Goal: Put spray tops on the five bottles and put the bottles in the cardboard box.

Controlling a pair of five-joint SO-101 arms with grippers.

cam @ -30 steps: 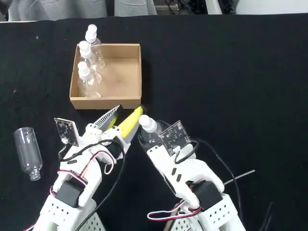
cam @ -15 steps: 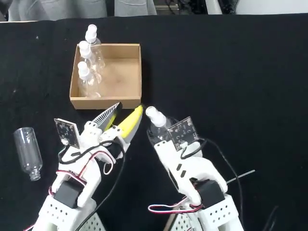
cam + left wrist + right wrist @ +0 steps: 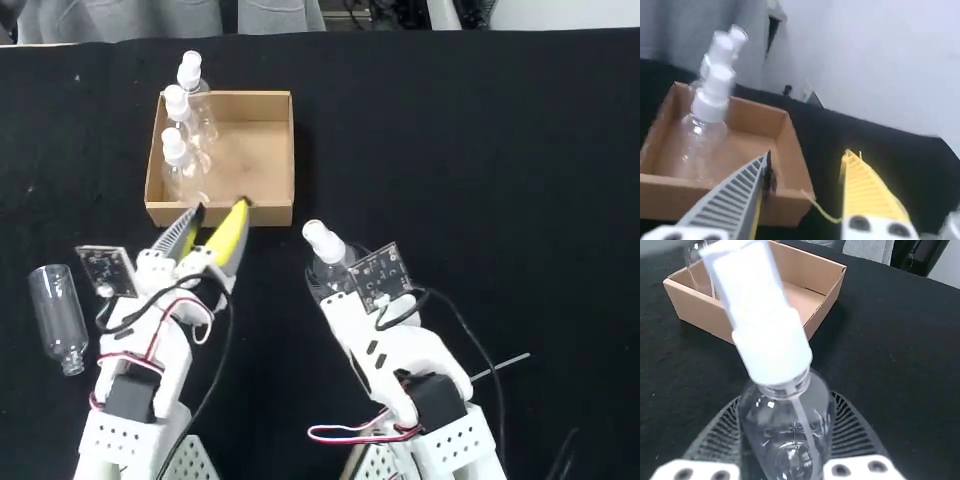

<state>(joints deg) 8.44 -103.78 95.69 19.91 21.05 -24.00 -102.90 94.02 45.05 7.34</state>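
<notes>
The cardboard box [image 3: 268,110] holds three clear bottles with white spray tops [image 3: 176,145] along its left side; they show as bottles [image 3: 705,125] in the left wrist view. My right gripper [image 3: 325,275] is shut on a bottle with a white spray top [image 3: 762,335], upright, a little right of the box's [image 3: 817,315] near right corner. My left gripper [image 3: 210,222] is open and empty, its grey and yellow fingers at the box's front wall [image 3: 710,192]. A capless bottle [image 3: 57,315] lies on the cloth at the left.
Black cloth [image 3: 480,160] covers the table. A thin grey stick [image 3: 500,366] lies near the right arm's base. Wires run along both arms.
My left gripper swung left, from beside the held bottle to the box's front wall. The right gripper carried its bottle slightly right and up, then kept still.
</notes>
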